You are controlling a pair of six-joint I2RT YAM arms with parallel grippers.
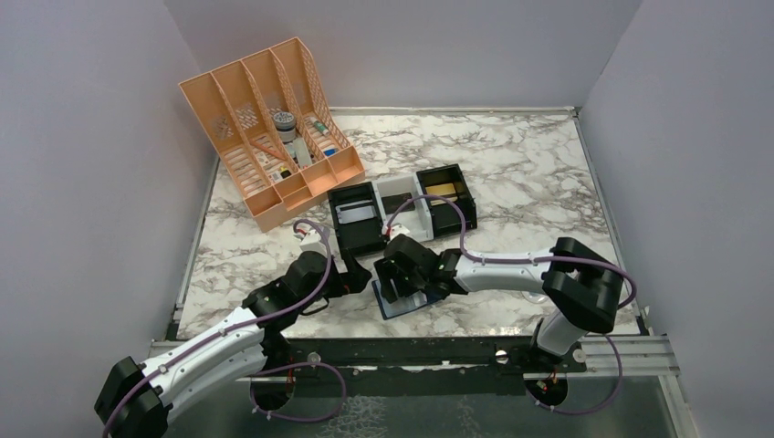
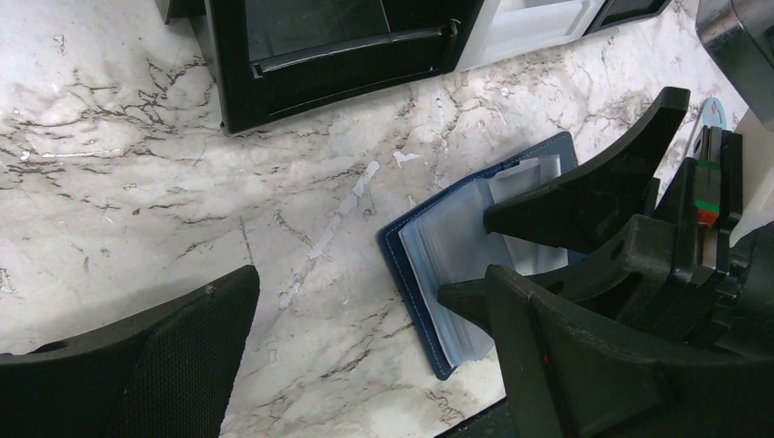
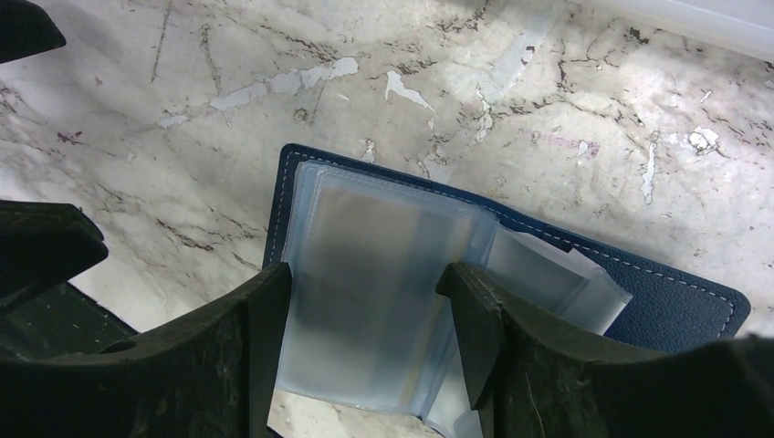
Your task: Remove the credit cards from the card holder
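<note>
Your small dark navy bifold card holder [image 1: 408, 304] lies open and flat on the white, grey-veined marble table [image 1: 511, 155], near its front edge and between the two arms. The frosted blue-grey plastic sleeves [image 3: 365, 265] inside it face up. They are too cloudy to show whether any cards sit in them.

Your right gripper [image 3: 370, 306] hangs directly over the card holder. Its two black fingers [image 3: 265, 319] stand partly apart, one on each side of the sleeve stack, and nothing is pinched between them. You cannot tell whether the fingertips press on the plastic.

Your left gripper [image 1: 354, 272] is just left of the card holder, above bare marble. Its fingers are spread very wide and hold nothing.

Behind the card holder three open box trays touch in a row: a black tray [image 1: 339, 228], a white tray [image 1: 400, 196] and a second black tray [image 1: 467, 203]. A thin gold-tan credit card [image 1: 441, 190] lies flat in that second black tray. An orange slotted plastic file rack [image 1: 239, 100] stands at the far left with small items in its slots.
</note>
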